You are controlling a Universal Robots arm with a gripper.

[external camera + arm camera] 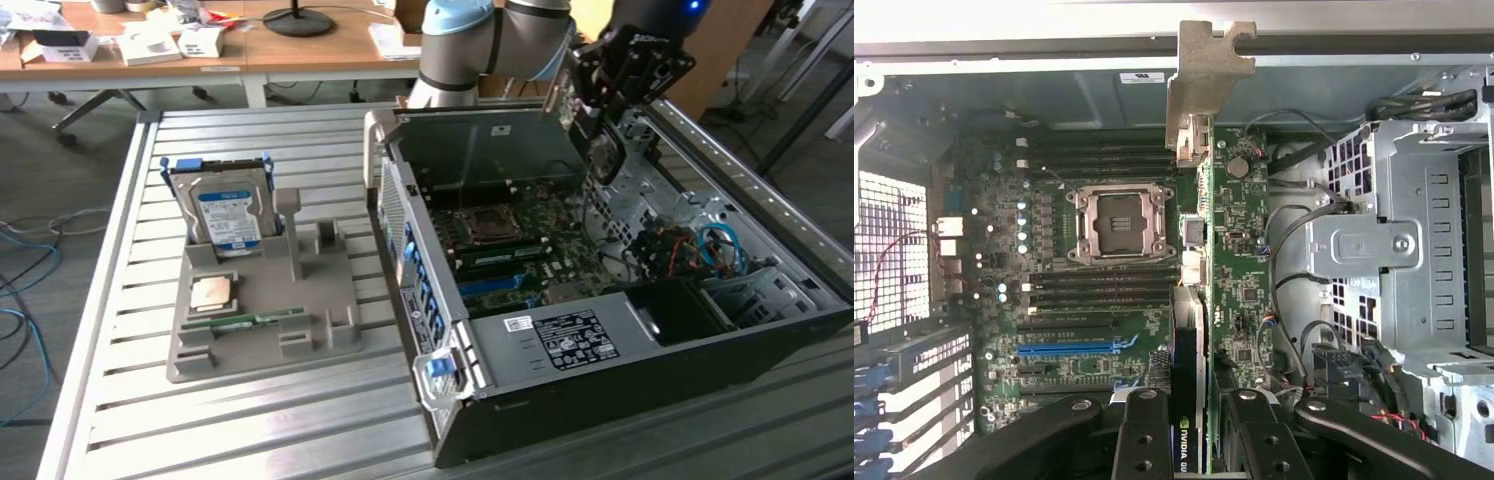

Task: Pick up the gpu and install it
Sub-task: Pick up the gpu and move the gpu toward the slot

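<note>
Over the far end of the open computer case (667,390), the arm (467,50) bends downward, its gripper (601,130) clamped on the gpu (1199,300), held on edge over the motherboard (1054,330). Well apart from the gripper, a grey holder (267,330) with a hard drive (224,215) stands on the slatted metal table (200,440). Wooden desks (334,50) lie behind the arm.

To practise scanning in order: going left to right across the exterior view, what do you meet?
Boxy silver hard drive with blue-white label → square silver processor socket → looped blue cables
</note>
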